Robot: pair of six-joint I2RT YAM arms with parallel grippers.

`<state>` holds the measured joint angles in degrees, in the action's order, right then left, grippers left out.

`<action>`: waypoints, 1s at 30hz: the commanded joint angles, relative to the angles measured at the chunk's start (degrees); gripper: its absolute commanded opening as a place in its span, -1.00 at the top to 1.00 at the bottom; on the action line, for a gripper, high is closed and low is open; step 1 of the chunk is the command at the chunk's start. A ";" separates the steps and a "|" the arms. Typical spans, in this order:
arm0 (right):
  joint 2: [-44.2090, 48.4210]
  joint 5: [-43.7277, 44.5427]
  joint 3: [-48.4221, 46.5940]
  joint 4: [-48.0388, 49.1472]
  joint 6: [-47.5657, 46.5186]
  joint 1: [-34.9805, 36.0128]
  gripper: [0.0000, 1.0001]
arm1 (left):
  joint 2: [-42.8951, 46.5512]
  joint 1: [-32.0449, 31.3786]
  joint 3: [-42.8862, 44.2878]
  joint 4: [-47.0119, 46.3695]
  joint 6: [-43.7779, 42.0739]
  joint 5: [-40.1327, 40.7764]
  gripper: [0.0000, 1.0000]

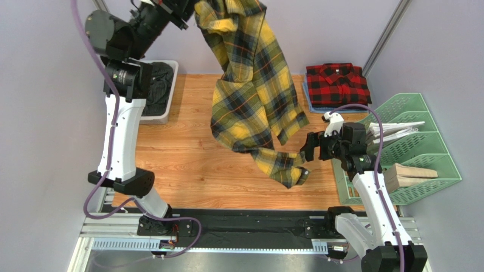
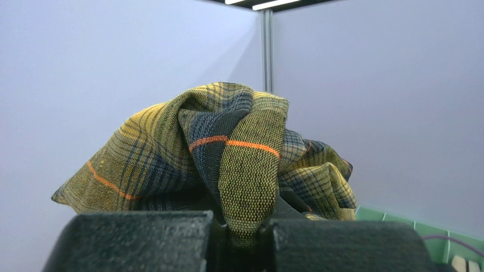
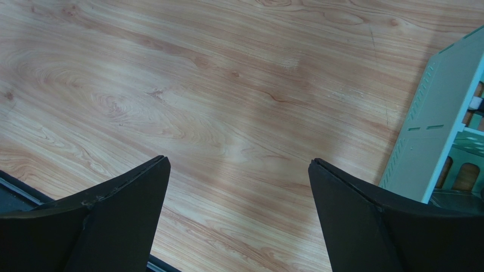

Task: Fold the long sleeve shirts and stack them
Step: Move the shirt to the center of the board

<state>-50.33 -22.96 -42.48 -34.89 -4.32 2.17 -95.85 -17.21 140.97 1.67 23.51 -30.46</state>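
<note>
Nearest to me, the right pincer [image 1: 309, 148] stands wide, aimed left at the low tail of the yellow shirt [image 1: 255, 96]. It is just beside the cloth but not on it. Its own camera shows only bare table [image 3: 227, 85] between the fingers, so I judge that closing now would catch nothing, or a stray sleeve end rather than the corner I want. That tail hangs over the middle of the table, toward the right edge; I cannot tell whether it touches the wood. If it drags, a sideways pull could twist the shirt further. The right arm [image 1: 375, 195] rises from the near edge, bent low, with its wrist turned in. The green rack [image 1: 423, 141] sits just behind it, so a backward swing could knock that.

Farther off, the left arm [image 1: 122, 130] stretches tall, its elbow over the bin [image 1: 154, 119] at the far left corner and its wrist reaching right. The left pincer [image 2: 244, 229] is clamped on a bunched fold of the shirt and bears its whole weight. The bite looks thin, and I fear a slip. At the far right corner the red shirt [image 1: 337, 84] lies folded, and the swinging cloth could brush it askew.
</note>
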 commanded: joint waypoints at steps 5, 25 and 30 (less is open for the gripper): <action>2.42 0.82 -1.20 1.14 -0.43 -0.86 -1.00 | 16.30 -0.01 -40.34 5.42 -13.90 -9.86 1.00; -25.94 -0.34 -11.56 1.59 -6.14 11.70 -1.00 | 27.73 3.35 -82.07 59.76 -76.85 -6.56 -0.98; -37.55 1.86 -17.01 2.19 -6.14 16.72 -1.00 | 29.76 -9.82 -89.80 54.25 -80.72 0.30 -0.96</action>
<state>-83.09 -23.90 -55.16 -35.35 -9.32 16.03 -67.72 -19.20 55.72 59.88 -49.91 -34.26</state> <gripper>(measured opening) 0.999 0.985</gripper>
